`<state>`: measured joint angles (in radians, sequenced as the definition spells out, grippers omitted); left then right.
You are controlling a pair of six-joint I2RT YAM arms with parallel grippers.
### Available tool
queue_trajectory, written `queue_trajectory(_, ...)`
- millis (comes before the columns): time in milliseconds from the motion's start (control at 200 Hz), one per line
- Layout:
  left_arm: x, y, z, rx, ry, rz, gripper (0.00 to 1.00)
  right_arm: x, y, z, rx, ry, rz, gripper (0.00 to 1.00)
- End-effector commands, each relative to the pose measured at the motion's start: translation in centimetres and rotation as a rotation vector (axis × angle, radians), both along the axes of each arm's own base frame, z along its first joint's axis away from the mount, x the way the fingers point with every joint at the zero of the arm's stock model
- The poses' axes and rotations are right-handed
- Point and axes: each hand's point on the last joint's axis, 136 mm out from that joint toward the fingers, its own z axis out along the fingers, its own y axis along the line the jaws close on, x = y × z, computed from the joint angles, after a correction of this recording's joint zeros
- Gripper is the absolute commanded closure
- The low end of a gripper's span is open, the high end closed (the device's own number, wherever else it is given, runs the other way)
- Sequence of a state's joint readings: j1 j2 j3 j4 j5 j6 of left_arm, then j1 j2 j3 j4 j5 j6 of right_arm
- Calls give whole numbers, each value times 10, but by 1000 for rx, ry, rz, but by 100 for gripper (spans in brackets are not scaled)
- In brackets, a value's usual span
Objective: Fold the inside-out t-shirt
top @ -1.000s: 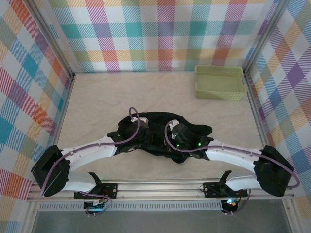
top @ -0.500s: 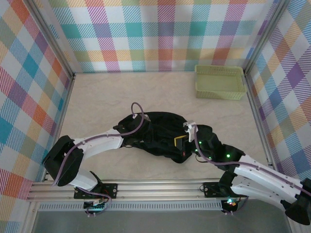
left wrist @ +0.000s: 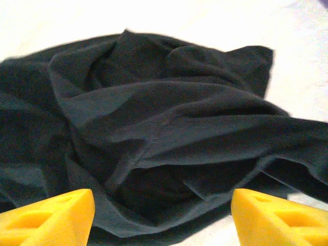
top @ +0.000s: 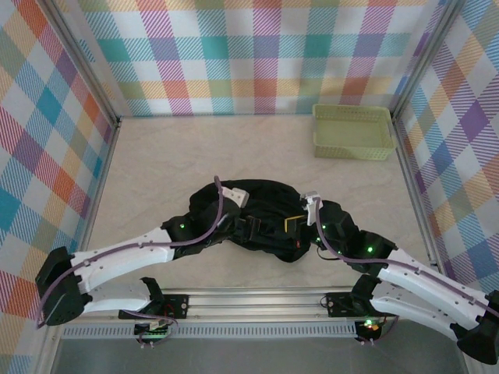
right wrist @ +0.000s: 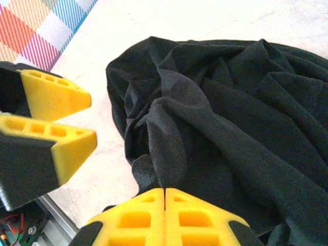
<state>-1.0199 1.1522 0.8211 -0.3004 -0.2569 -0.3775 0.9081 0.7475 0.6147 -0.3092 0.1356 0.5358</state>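
Looking over the pale marbled worktop (top: 195, 148), I see the plain black short-sleeved t-shirt of soft fabric (top: 265, 196) lying as a crumpled heap near the front middle, just before both arms. No flat panel, straight edge or neat fold shows, so I judge the folding as hardly begun: spreading the cloth flat and all the folds are left to do. The pale green plastic basket (top: 352, 153) stands well apart in the far right corner. The left pincer (left wrist: 163, 196) hovers at the heap with jaws wide apart, holding nothing. The right pincer (right wrist: 164, 190) is pressed closed at the heap's edge; whether it pinches fabric, I cannot tell.
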Motion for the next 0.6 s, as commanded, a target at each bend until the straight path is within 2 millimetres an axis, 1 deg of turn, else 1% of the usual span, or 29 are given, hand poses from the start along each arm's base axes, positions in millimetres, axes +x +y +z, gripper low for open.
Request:
queue_trajectory(0, -3, 0, -24, 147, -21, -57, 35, 1, 7, 34, 76, -40, 19, 100)
queue_trajectory(70, -6, -11, -30, 180, -22, -86, 39, 0, 9, 40, 92, -42, 26, 100)
queue_trajectory(155, -7, -23, -34, 196, -22, -104, 40, -1, 9, 42, 94, -38, 33, 100)
queue_trajectory(245, -8, -35, -33, 175, -17, -124, 39, -1, 9, 42, 90, -39, 35, 100)
queue_trajectory(305, -9, -38, -34, 163, -8, -133, 38, -1, 9, 41, 85, -39, 32, 100)
queue_trajectory(325, -7, -45, -28, 128, -22, -133, 38, 0, 9, 41, 83, -39, 31, 100)
queue_trajectory(480, -10, -56, -24, 78, -11, -165, 36, 0, 8, 37, 76, -37, 27, 100)
queue_trajectory(600, -11, -62, -28, 71, 4, -180, 37, 0, 6, 35, 68, -38, 23, 100)
